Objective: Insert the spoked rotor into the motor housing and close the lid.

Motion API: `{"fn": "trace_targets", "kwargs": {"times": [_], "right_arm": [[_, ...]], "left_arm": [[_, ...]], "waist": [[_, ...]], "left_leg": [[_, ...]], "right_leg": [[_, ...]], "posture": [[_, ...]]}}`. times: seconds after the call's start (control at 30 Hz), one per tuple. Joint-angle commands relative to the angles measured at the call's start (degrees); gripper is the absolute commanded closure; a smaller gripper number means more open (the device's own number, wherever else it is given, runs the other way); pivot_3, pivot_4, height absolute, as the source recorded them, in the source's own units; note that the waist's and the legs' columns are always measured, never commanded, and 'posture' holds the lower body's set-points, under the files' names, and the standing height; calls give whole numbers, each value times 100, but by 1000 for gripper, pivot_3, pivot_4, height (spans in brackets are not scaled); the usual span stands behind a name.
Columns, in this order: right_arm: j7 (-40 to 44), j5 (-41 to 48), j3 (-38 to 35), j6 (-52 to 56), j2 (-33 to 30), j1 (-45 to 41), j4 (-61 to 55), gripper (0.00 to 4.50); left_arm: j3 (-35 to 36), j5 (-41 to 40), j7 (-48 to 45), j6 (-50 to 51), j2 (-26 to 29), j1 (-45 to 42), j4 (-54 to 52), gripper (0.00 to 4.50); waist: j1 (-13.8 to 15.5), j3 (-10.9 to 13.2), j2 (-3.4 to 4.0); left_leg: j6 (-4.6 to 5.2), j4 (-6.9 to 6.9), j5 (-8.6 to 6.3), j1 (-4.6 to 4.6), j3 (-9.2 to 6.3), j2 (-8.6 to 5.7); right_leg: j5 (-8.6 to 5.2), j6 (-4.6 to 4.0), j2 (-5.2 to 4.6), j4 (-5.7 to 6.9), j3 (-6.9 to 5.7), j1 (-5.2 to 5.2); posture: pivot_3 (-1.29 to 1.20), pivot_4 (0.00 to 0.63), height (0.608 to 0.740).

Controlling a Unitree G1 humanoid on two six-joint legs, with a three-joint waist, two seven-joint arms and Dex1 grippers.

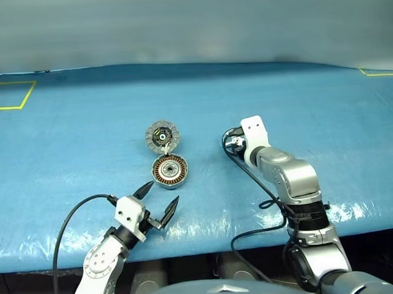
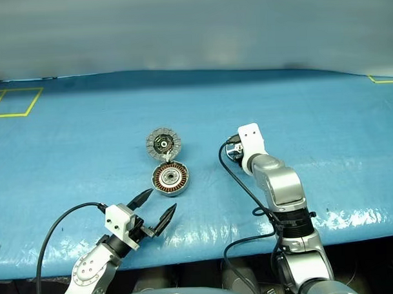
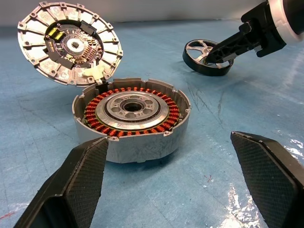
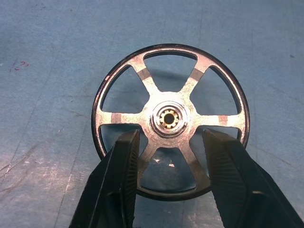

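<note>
Spoked rotor (image 4: 170,118) betw right tool (image 4: 170,156) fingers, half-closed; left tool (image 1: 161,200) wide.

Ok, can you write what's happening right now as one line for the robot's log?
spoked rotor: on table, right gripper fingers around it | motor housing: open, no spoked rotor inside | lid: up, hinged open | left gripper: open, idle

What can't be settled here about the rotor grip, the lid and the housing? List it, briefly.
- Right gripper, right wrist view: its black fingers straddle the dark-rimmed spoked rotor; clamped or loose is unclear.
- Round silver-segmented lid, left wrist view: outer face hidden, turned away.
- Grey copper-wound motor housing: its underside is hidden.
</note>
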Motion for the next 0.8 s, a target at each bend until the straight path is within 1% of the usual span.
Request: {"fn": "trace_targets", "kwargs": {"times": [0.03,0.17,0.27,0.3,0.33,0.47,0.53,0.63,0.73,0.8], "right_arm": [[-6,-70,11,-77,-21,33,-41,2307],[-12,-99,20,-107,31,9,63,2307],[-31,-68,-48,-120,128,-34,186,2846],[-33,-64,-58,-128,155,-50,218,3142],[-30,-62,-64,-139,173,-63,246,3330],[-11,-67,-75,-174,226,-89,323,3337],[11,-52,-85,-179,245,-82,330,3337],[90,-71,-11,-298,173,-33,213,3337],[371,-118,247,-700,-107,44,-111,3337],[719,-139,536,-1035,-426,92,-443,3347]], "left_arm": [[-19,-22,10,-121,-33,9,-51,0],[-24,-24,19,-117,-44,14,-54,0],[-35,-24,26,-109,-54,23,-61,0],[-38,-23,29,-109,-59,28,-63,0],[-41,-24,32,-108,-64,32,-66,0],[-56,-12,45,-110,-82,51,-75,0],[-59,-11,47,-114,-90,58,-79,0],[-37,-10,44,-121,-82,59,-85,0],[8,-6,43,-126,-54,45,-91,0],[33,-7,40,-132,-35,35,-96,0]], "waist": [[0,0,0],[-1,0,0],[-6,-3,-3],[-5,-6,-6],[-6,-8,-10],[-18,-9,-9],[-19,-9,-10],[-20,-9,-10],[-18,-8,-8],[-14,-5,-5]], "left_leg": [[0,0,0,0,0,0],[0,0,0,0,-1,-1],[0,0,0,2,0,0],[0,0,0,4,0,-1],[0,1,0,5,-1,-1],[0,4,0,11,-1,3],[0,6,0,12,0,3],[0,7,0,11,-1,3],[0,7,0,11,0,3],[0,7,0,9,0,3]], "right_leg": [[0,0,0,0,0,0],[0,0,0,0,0,0],[0,1,1,0,0,2],[0,1,2,0,1,4],[0,1,3,0,-2,6],[-2,1,4,0,1,10],[-9,-12,4,0,2,11],[-9,-12,4,0,5,11],[-9,-12,4,0,8,9],[-9,-11,2,0,10,6]], "posture": [[0,150,740],[0,150,740],[0,150,740],[0,150,740],[0,150,740],[0,150,740],[0,150,740],[0,150,740],[0,150,740],[0,150,740]]}}
